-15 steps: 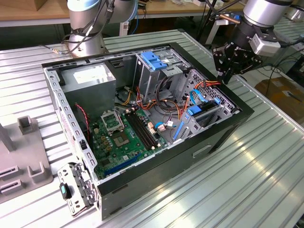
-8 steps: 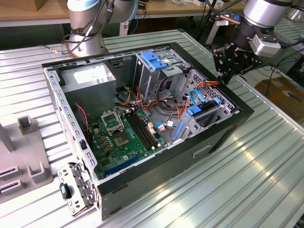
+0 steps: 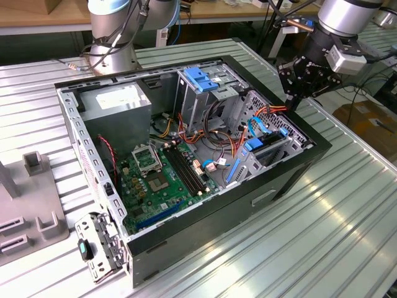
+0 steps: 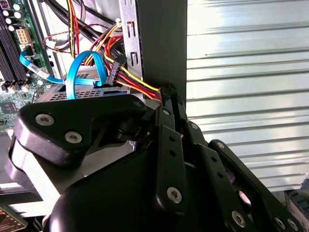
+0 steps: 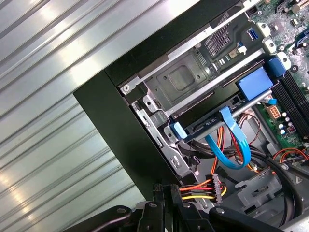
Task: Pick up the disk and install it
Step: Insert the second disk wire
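Your one disk [image 3: 273, 146] sat in the open computer case [image 3: 291, 181], slotted on edge into the bay at the case corner that faced the table [image 3: 347, 236] edge on the exterior view's right. Its blue side rails stood up along the bay, so by my reading it was already seated there, not waiting loose to be picked up. Its label was turned out of sight.

A single blue data cable [image 5: 232, 145] looped up from the bay just beside the disk. Next to it ran one bundle of red, yellow and black wires [image 5: 193, 191] with one dark plug [image 5: 217, 185] partway along it. The plug hung free of the disk, which suggests the power had not yet been connected.

Your tool [image 3: 293, 100] was over that same corner, right at the case wall. In both wrist views its fingers looked drawn together with the wire bundle running straight into their tips, so I judged it clenched on the wires and not on the disk. That hold would make sense as a way to steer the plug towards the disk's back.

Further in, you had one grey power box [image 3: 118, 102] at the case's far corner, one metal cage [image 3: 201, 84] with a blue latch beside it, and one green circuit board [image 3: 155, 180] on the case floor. The case lay near the middle of the table.
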You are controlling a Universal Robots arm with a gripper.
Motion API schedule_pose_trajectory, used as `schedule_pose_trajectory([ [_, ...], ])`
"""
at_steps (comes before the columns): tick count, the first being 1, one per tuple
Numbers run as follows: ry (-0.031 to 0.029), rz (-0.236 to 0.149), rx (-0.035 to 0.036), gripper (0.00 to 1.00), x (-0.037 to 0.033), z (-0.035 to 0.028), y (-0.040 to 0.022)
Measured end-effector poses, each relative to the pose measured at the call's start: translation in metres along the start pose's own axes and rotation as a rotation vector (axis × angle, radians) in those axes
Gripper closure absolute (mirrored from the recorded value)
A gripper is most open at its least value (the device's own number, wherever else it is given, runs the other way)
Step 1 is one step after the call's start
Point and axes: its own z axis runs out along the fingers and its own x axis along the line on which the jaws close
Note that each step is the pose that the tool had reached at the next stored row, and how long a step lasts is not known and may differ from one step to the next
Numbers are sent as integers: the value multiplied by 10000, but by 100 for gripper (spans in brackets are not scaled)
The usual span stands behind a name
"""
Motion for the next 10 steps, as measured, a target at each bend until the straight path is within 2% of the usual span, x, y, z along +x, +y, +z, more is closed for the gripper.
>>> schedule_pose_trajectory([
  [7, -2, 0, 2, 84, 0, -2, 0],
  [10, 0, 0, 0, 84, 1, -26, -2],
])
